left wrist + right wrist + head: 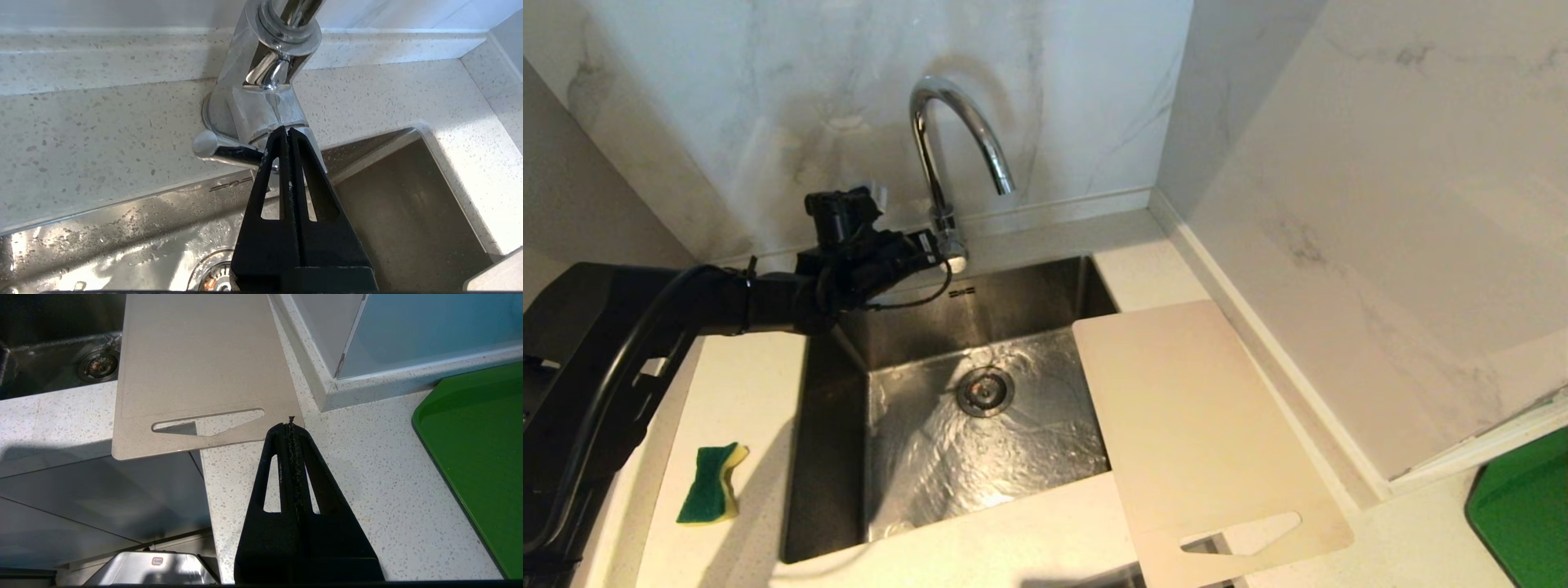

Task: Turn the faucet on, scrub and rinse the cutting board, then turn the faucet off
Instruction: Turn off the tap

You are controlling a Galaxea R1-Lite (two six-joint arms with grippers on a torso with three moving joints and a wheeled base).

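The left hand [288, 132], clenched on nothing, pressed its tip against the small side lever at the base of the tall chrome gooseneck faucet [947, 147], and the smooth rounded lever could have slid off so narrow a tip, leaving the water unswitched. The large thin cream-white plastic cutting board [1192, 433] lay flat on the speckled white table [1029, 539], overhanging the right side of the steel sink [907, 327]; its long axis ran from the back wall toward the robot, slot end nearest. The right hand [291, 426], also clenched and empty, hung just beside that slot end.
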